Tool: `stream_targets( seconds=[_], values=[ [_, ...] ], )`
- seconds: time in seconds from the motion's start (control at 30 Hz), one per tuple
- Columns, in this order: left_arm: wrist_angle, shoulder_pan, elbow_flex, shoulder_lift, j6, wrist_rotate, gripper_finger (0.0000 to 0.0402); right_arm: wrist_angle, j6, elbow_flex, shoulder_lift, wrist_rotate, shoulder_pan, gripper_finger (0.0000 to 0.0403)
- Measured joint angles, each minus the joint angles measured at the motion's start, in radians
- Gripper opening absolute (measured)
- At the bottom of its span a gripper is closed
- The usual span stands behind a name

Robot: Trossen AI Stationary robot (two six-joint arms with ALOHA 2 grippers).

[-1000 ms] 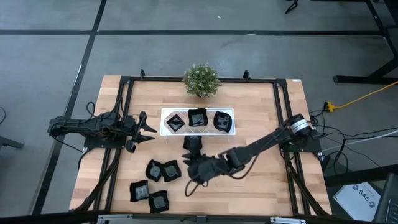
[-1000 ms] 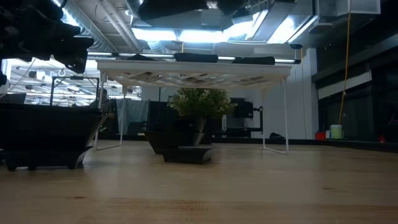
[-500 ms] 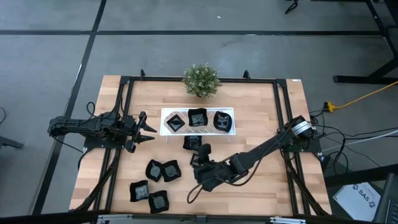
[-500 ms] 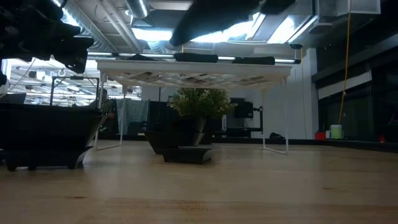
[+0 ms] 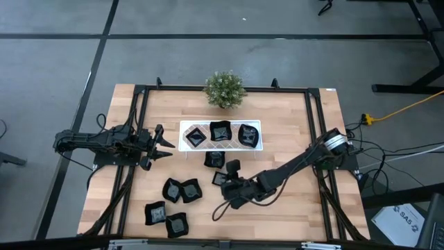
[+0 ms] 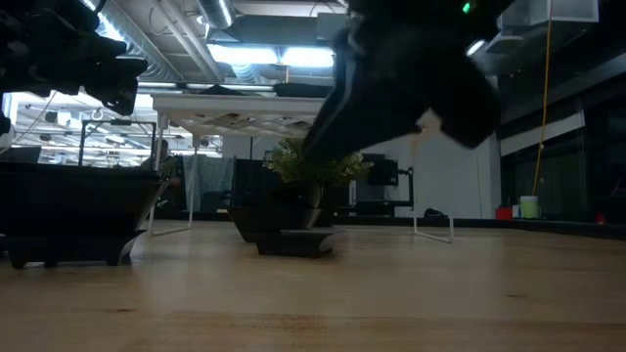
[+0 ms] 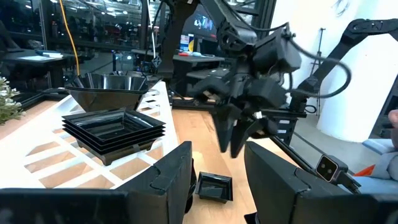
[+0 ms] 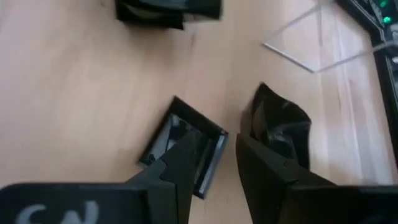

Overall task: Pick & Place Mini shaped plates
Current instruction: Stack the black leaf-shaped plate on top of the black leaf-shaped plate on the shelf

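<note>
Three mini shaped plates (image 5: 220, 132) sit on the white tray (image 5: 184, 126); two lie just below it; four lie at the table's (image 5: 291, 118) lower left; the right gripper (image 5: 229, 182), fingers partly apart and empty, hovers above one loose plate (image 8: 184, 147); the left gripper (image 5: 165, 144) waits partly open beside the tray.

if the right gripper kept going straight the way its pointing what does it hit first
Most likely the small glossy black squarish plate lying on the wooden table just ahead of the right gripper. Its open fingers already frame that plate's near edge. Depth is unclear, so the remaining gap can't be judged.
</note>
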Motion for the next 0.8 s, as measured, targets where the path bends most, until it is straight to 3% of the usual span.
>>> stream_targets(
  seconds=[0.53,0.8],
  values=[
    [0.000,0.000,0.000,0.000,0.000,0.000,0.0143,0.067,-0.021,-0.041,0.054,0.138,-0.050,0.0116],
    [0.000,0.000,0.000,0.000,0.000,0.000,0.0143,0.091,-0.039,-0.041,0.063,0.148,-0.051,0.0116]
  ],
)
